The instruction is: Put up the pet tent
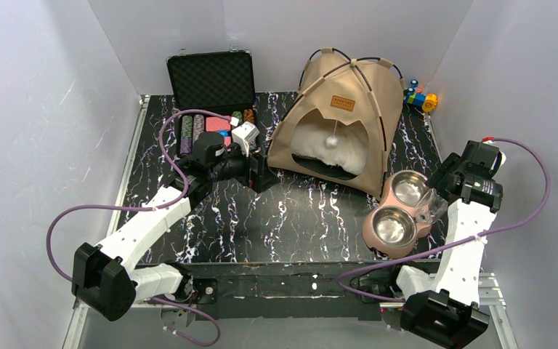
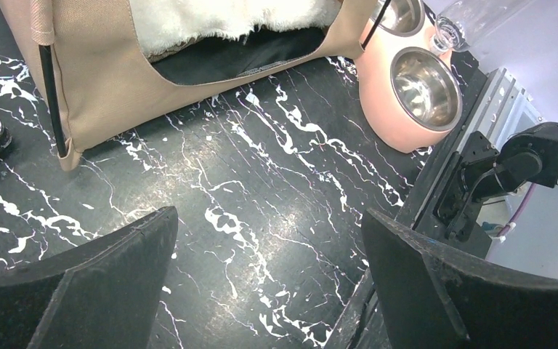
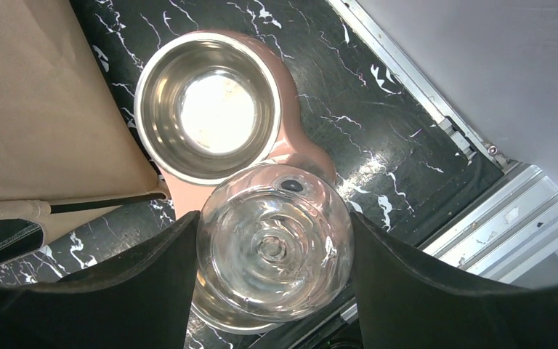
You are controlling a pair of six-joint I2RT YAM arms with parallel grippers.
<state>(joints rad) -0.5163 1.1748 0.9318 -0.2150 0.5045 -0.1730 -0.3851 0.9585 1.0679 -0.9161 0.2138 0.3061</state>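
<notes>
The right gripper [image 3: 275,218] has its two black fingers [image 3: 138,283] set against opposite sides of a clear bottle [image 3: 272,247], which fills the gap between them; it is a wide grip on the bottle. The bottle is over the near end of a pink feeder [image 3: 301,142], whose far steel bowl [image 3: 207,109] lies bare at 11 o'clock of the bottle in the wrist view. In the top view the feeder sits at 4 o'clock on the table [image 1: 290,218].

The left gripper [image 2: 267,218] has its fingers [image 2: 109,276] spread wide with nothing between them, only dark marbled tabletop beneath. It points toward 3 o'clock, near the front left corner of the pet tent [image 1: 367,102].

The pet tent stands upright at 12 to 1 o'clock on the table, its black poles arched over the tan canvas and its doorway facing 6 o'clock. A white pom-pom [image 1: 332,141] hangs in the doorway in front of a fluffy cream cushion [image 1: 349,154] inside. The tent's front right corner is just beside the feeder. An open black case [image 1: 211,80] with chips sits at 11 o'clock.
</notes>
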